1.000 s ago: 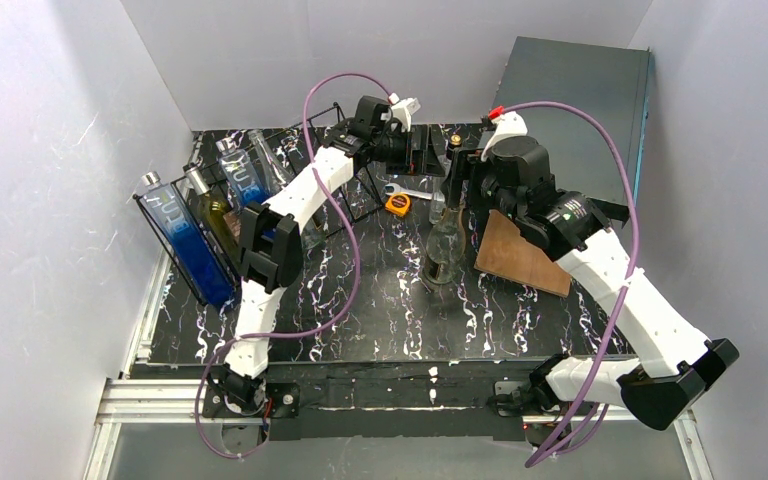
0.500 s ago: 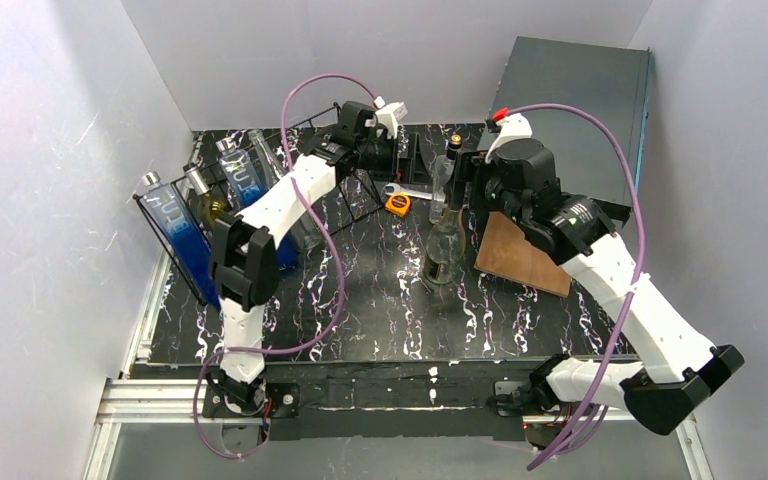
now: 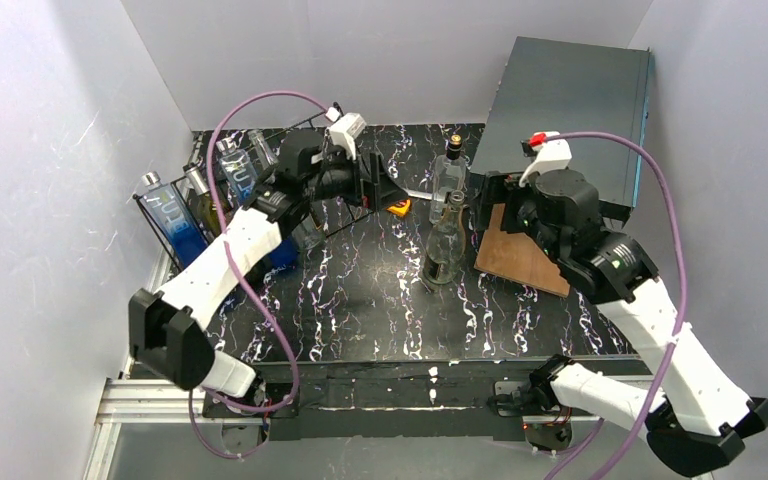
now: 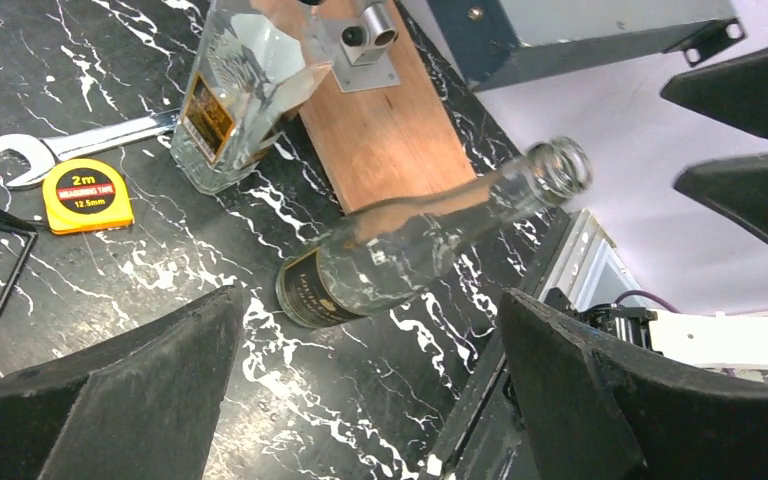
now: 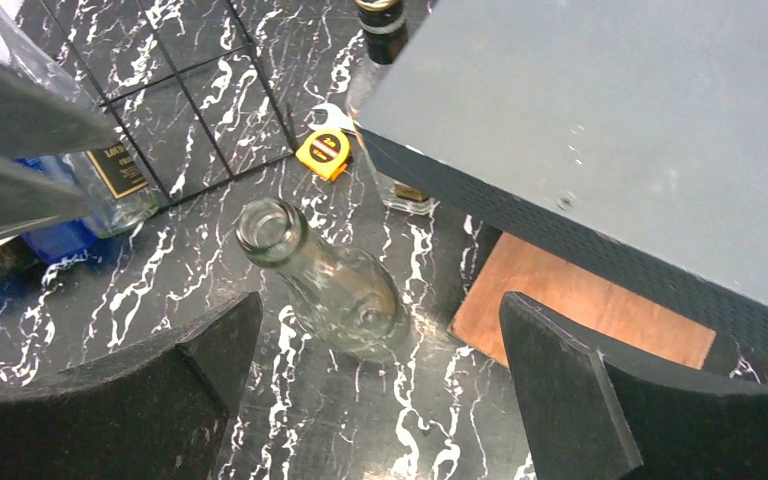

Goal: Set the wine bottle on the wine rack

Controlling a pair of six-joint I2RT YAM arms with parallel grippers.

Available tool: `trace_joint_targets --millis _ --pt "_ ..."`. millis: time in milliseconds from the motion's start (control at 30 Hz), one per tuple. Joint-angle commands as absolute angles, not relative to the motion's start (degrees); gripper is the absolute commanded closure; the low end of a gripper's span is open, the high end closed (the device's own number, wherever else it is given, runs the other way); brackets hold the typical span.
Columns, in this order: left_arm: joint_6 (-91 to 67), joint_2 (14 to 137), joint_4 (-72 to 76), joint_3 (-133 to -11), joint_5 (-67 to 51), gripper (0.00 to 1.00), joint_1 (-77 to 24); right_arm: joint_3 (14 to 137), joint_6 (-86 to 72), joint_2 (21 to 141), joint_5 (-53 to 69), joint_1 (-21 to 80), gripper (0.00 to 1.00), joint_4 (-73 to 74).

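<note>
The wine bottle [image 3: 444, 247] is clear and empty and stands upright mid-table; it also shows in the left wrist view [image 4: 410, 245] and the right wrist view [image 5: 330, 285]. The wine rack [image 3: 222, 190], a black wire frame, stands at the back left with several bottles in it; its grid shows in the right wrist view [image 5: 200, 110]. My left gripper [image 3: 375, 188] is open and empty, left of the bottle and apart from it [image 4: 370, 340]. My right gripper [image 3: 490, 205] is open and empty, just right of the bottle's neck [image 5: 380, 330].
A dark grey box [image 3: 570, 100] stands at the back right, with a wooden board [image 3: 520, 255] before it. A square clear bottle with a cork [image 3: 449, 172], a wrench [image 3: 415, 193] and a yellow tape measure [image 3: 397, 207] lie behind the wine bottle. Blue bottles [image 3: 175, 225] fill the rack's left end.
My left arm has swung left and nearer, its gripper leaving the back centre. My right gripper has drawn back to the right, away from the bottle's neck. The bottle has stayed put.
</note>
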State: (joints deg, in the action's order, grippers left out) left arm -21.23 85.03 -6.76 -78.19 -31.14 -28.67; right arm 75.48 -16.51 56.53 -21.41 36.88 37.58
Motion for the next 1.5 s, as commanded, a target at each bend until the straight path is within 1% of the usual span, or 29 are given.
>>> trace_joint_targets --millis 0,133,233,300,367,467,600,800,933,1233,1367,1467 --pt "-25.77 76.47 2.78 -70.39 -30.60 0.02 -29.14 72.00 -13.80 51.92 -25.35 37.09 0.01 38.37" --pt "-25.03 71.55 2.64 -66.00 -24.97 0.02 -32.79 67.03 -13.54 48.08 -26.92 37.08 0.02 39.39" --pt "-23.99 69.19 2.55 -63.40 -16.90 0.02 -38.05 63.67 -13.92 45.31 -27.73 37.09 0.01 40.19" --pt "-22.05 68.00 2.59 -62.38 -8.48 0.02 -42.97 62.05 -14.20 43.38 -28.67 37.08 0.02 40.72" --pt "-18.91 67.61 3.57 -61.73 3.46 0.02 -50.51 60.50 -14.66 41.38 -30.01 37.09 0.01 41.05" --pt "-12.04 69.74 8.37 -61.01 15.41 0.02 -57.19 57.60 -14.95 38.67 -31.34 37.09 0.02 40.00" --pt "-9.12 74.69 16.61 -60.17 16.84 0.02 -59.43 55.51 -14.67 36.37 -33.03 37.05 0.01 39.38" --pt "-7.93 82.67 19.80 -63.57 17.38 0.02 -60.45 54.15 -13.74 33.18 -35.54 37.09 0.02 39.53" --pt "-7.77 85.86 20.98 -64.87 20.44 0.02 -60.82 52.89 -13.45 31.93 -35.03 37.09 0.02 38.25" --pt "-9.36 90.16 22.00 -67.52 25.79 0.10 -60.82 52.47 -13.47 31.48 -34.88 37.09 0.02 37.91" --pt "-9.56 92.92 22.68 -69.85 26.14 0.14 -60.85 52.21 -13.52 32.17 -34.88 37.09 0.02 37.82" --pt "-10.06 94.88 23.75 -71.21 27.11 0.20 -60.82 52.06 -13.47 32.57 -35.06 37.09 0.02 37.57"
